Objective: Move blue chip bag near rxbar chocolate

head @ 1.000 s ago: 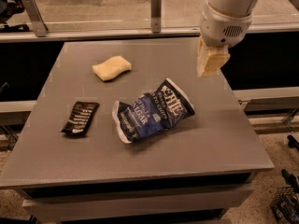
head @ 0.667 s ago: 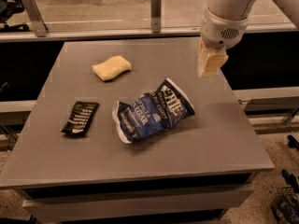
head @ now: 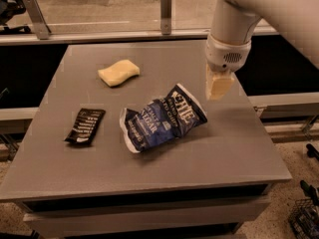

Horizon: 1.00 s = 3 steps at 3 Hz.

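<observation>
The blue chip bag (head: 162,118) lies crumpled near the middle of the grey table (head: 209,153), white lettering facing up. The rxbar chocolate (head: 85,126), a small black-brown bar with white text, lies flat to the left of the bag, a short gap away. My gripper (head: 219,87) hangs from the white arm (head: 232,29) above the table. It is just right of the bag's upper right corner, apart from it and holding nothing.
A pale yellow sponge (head: 118,72) lies at the back left of the table. A metal rail with posts (head: 166,6) runs behind the table. The table's right edge is close under the arm, with floor and a wire basket (head: 304,218) beyond.
My gripper has come down and a little left, closer to the bag's upper right corner. The bag, the bar and the sponge have not moved.
</observation>
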### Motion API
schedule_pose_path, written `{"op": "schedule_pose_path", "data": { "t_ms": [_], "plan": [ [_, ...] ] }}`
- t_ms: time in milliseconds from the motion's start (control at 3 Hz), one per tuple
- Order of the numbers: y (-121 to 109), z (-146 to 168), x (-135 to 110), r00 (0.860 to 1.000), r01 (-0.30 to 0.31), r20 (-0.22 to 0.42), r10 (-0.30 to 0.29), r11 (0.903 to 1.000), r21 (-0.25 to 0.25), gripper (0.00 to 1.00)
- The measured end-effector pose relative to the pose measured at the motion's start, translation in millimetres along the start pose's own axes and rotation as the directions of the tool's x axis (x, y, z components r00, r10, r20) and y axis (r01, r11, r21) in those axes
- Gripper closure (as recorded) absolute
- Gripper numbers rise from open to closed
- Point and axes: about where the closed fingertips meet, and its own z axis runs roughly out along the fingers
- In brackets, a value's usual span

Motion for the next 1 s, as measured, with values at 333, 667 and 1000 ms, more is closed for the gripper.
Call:
{"op": "schedule_pose_path", "data": {
  "t_ms": [333, 667, 1000],
  "plan": [
    [16.6, 22.1, -5.7, 1.0, 0.002, -0.016, -0.003, 0.9989, -0.047, 1.0],
    [31.8, 36.6, -11.6, 1.0, 0.011, -0.011, -0.012, 0.9972, -0.073, 1.0],
    [44.9, 48.5, -19.0, 1.0, 0.016, 0.021, -0.014, 0.9951, -0.098, 1.0]
  ]
}}
